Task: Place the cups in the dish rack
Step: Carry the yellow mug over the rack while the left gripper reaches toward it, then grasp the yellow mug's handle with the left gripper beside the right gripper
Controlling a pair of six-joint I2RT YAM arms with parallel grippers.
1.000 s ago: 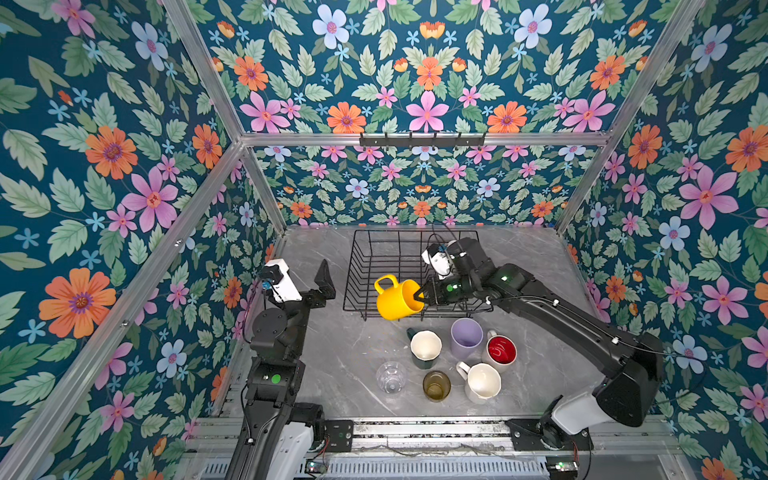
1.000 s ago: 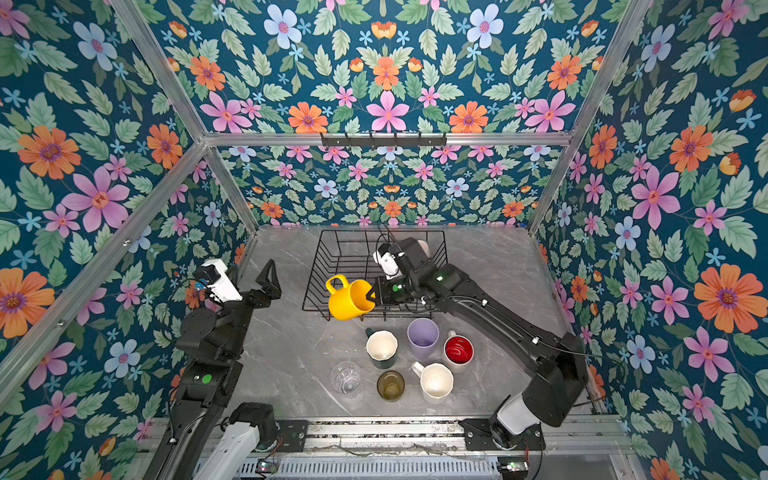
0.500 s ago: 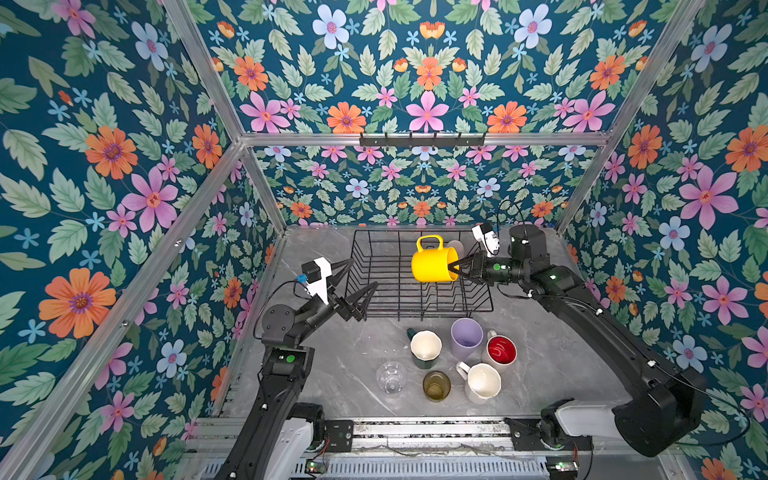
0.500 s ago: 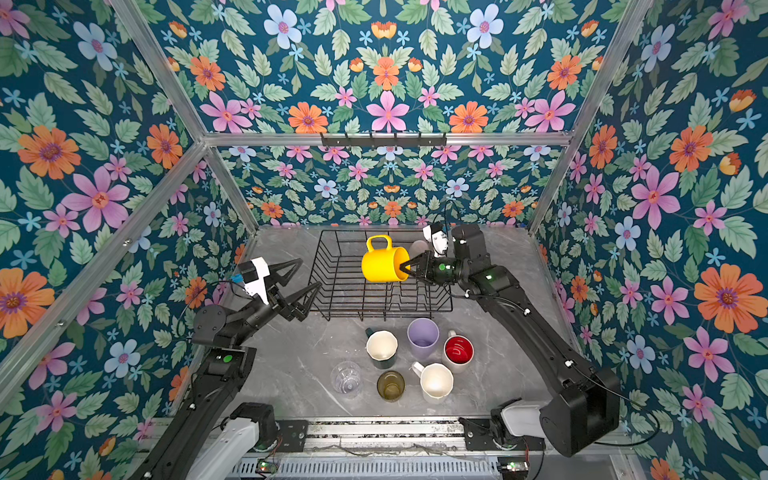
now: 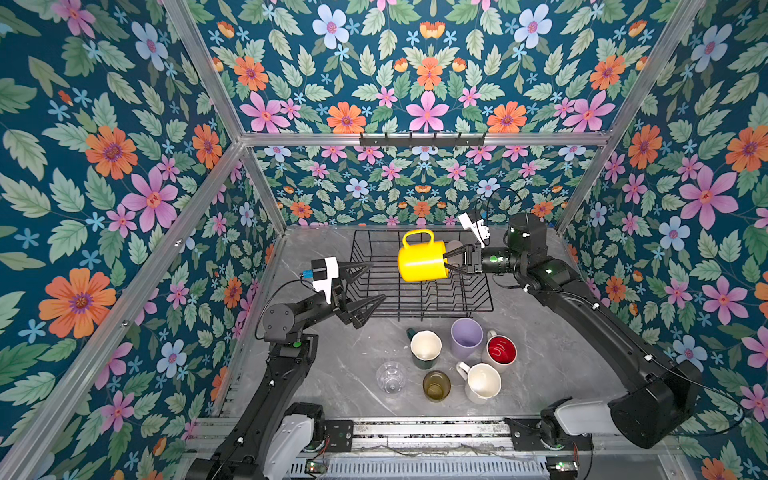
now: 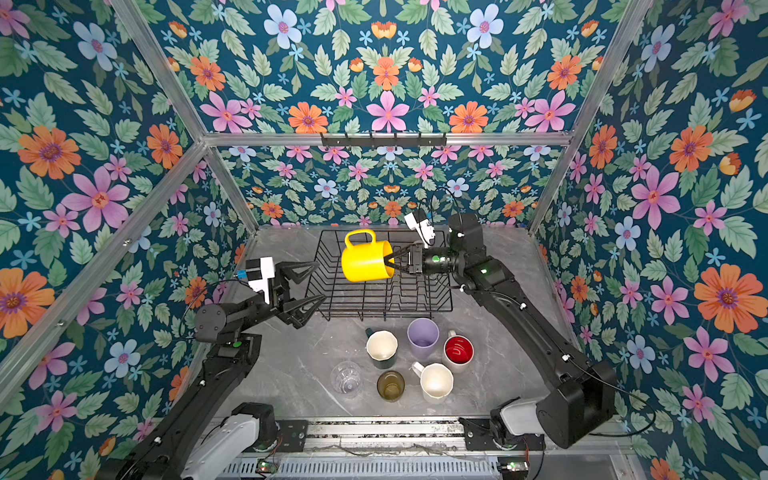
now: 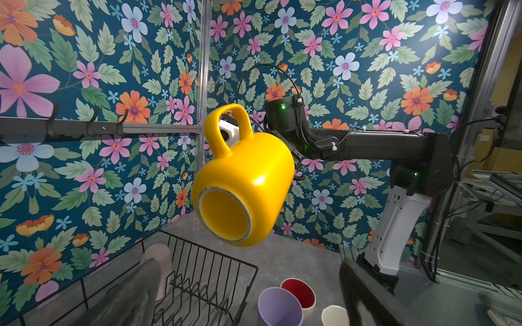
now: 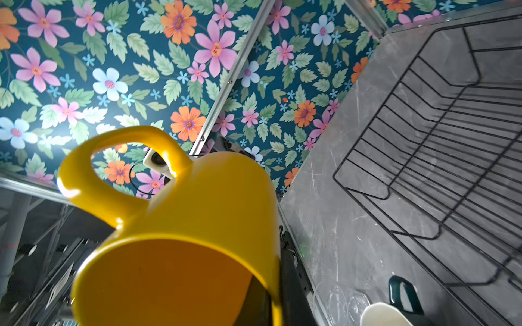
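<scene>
Just in front of the rack, the lilac tumbler (image 5: 466, 338) stands on the table (image 5: 328, 365), well short of your right pincer (image 5: 446, 264). Your left pincer (image 5: 376, 281) gapes wide at the dish rack's (image 5: 436, 311) front corner. Farther back, the right pincer grips the yellow mug's (image 5: 417, 262) rim, mug sideways over the rack.

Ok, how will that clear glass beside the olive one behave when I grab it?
The clear glass looks thin-walled and glossy, so probably light, slippery and fragile. It stands upright beside the olive-amber glass, apart from it, so a sideways push may tip it or clink them.
</scene>
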